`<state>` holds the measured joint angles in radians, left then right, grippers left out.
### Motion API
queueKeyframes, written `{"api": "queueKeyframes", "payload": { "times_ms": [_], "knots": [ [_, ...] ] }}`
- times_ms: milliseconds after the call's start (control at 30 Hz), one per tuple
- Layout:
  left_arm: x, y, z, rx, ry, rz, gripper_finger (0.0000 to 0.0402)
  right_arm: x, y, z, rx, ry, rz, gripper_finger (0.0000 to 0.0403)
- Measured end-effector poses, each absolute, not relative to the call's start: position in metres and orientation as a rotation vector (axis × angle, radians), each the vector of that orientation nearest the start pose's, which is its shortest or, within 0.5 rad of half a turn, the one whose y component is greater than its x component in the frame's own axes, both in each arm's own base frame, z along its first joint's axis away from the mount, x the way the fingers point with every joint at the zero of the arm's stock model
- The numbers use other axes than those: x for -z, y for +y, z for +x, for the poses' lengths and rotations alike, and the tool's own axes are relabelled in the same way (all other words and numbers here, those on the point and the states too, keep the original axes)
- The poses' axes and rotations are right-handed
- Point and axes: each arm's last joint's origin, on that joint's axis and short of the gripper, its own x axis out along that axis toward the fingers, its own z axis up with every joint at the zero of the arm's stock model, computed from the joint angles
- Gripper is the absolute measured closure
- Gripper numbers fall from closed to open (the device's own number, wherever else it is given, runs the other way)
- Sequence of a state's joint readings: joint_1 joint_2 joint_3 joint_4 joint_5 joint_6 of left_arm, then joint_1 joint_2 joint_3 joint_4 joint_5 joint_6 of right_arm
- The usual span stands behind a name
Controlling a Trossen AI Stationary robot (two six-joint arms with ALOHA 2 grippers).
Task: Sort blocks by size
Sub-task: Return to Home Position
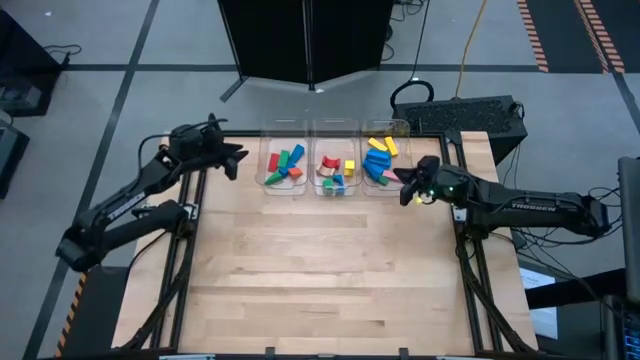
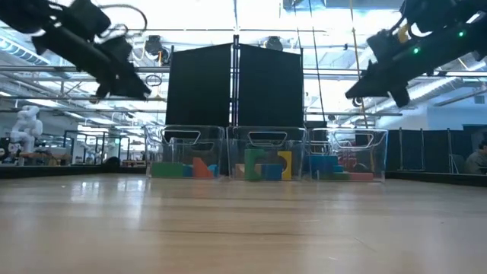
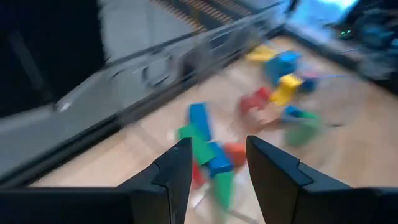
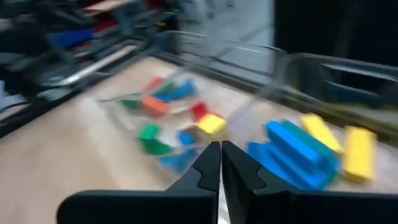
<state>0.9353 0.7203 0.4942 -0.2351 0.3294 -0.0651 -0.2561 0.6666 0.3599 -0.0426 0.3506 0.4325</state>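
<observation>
Your left gripper [image 1: 236, 157] hangs above the table's [image 1: 330, 280] left rear corner, just beside the left bin [image 1: 284, 128]. Its fingers are spread, with nothing between them. Your right gripper [image 1: 403, 187] hangs by the near corner of the right bin [image 1: 386, 126], fingers pressed together and holding nothing. The blocks [image 1: 333, 170] lie in the three clear bins along the rear edge, including the middle bin [image 1: 334, 126]. In the right bin the long blue blocks [image 1: 376, 166] and yellow blocks [image 1: 381, 146] lie flat, their long axes slanted across the bin.
</observation>
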Motion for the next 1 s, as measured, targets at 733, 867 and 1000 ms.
{"api": "queueKeyframes", "payload": {
  "times_ms": [733, 867, 1000],
  "knots": [
    [-0.273, 0.062, 0.114, -0.130, 0.135, -0.152, 0.0249, -0.233, -0.016, 0.163, 0.210, 0.128, 0.340, 0.0403],
    [-0.273, 0.052, 0.119, -0.087, 0.142, -0.141, 0.0249, -0.232, -0.008, 0.168, 0.160, 0.135, 0.341, 0.0403],
    [-0.274, 0.042, 0.125, -0.083, 0.135, -0.119, 0.0249, -0.232, 0.001, 0.175, 0.102, 0.114, 0.340, 0.0403]
  ]
}}
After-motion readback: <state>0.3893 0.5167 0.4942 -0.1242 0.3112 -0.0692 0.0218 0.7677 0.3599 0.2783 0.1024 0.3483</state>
